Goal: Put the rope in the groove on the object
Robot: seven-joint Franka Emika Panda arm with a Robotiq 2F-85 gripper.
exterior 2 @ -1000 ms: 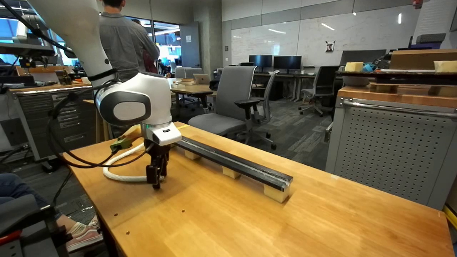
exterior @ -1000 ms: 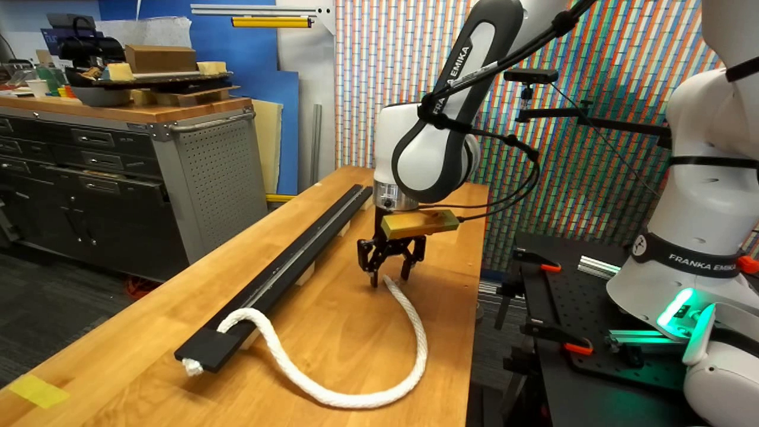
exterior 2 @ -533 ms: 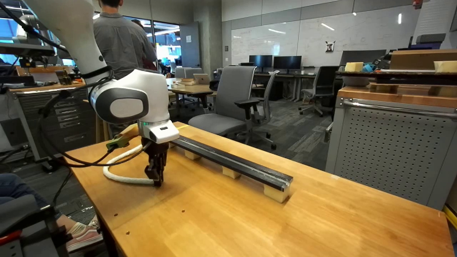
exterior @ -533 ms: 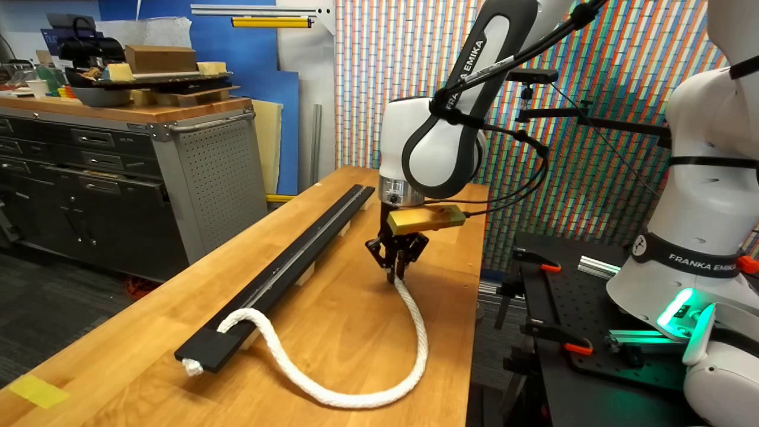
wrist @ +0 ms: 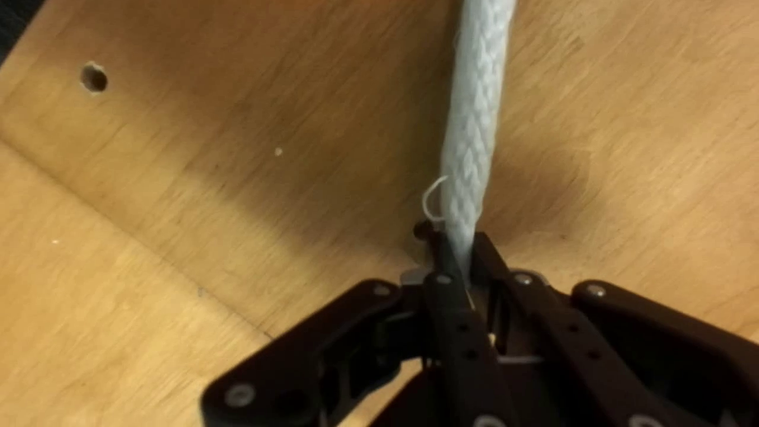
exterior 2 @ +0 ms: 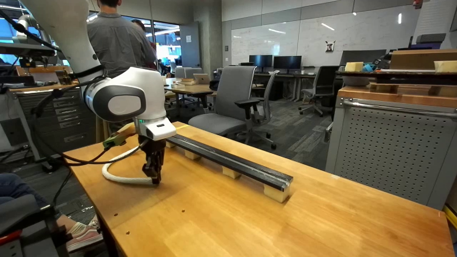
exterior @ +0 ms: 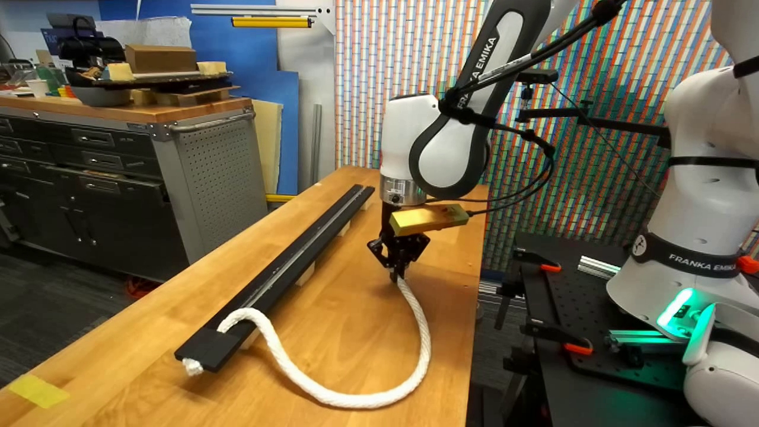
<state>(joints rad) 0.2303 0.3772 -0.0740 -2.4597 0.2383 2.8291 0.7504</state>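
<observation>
A thick white rope [exterior: 350, 401] lies in a wide loop across the wooden table. One end passes through the near end of the long black object [exterior: 214, 348], and a frayed tip pokes out there. The groove [exterior: 278, 275] runs lengthwise along the top of that bar; beyond the near end I see no rope in it. My gripper [exterior: 397, 277] is shut on the rope's free end, low over the tabletop and to the side of the bar. In the wrist view the rope [wrist: 477, 107] tapers in between the fingertips, a loose thread beside it; its very tip is hidden.
Pale blocks [exterior 2: 276, 194] hold the bar up off the table [exterior 2: 228, 221]. A cable [exterior 2: 85, 162] hangs from the wrist in a loop. A grey chair [exterior 2: 235, 96] stands beyond the table edge, and a tool cabinet [exterior: 207, 172] is past the bar.
The gripper has gone from open around the rope's end to shut on it, and has risen slightly. The rope near it has shifted a little; the bar has stayed put.
</observation>
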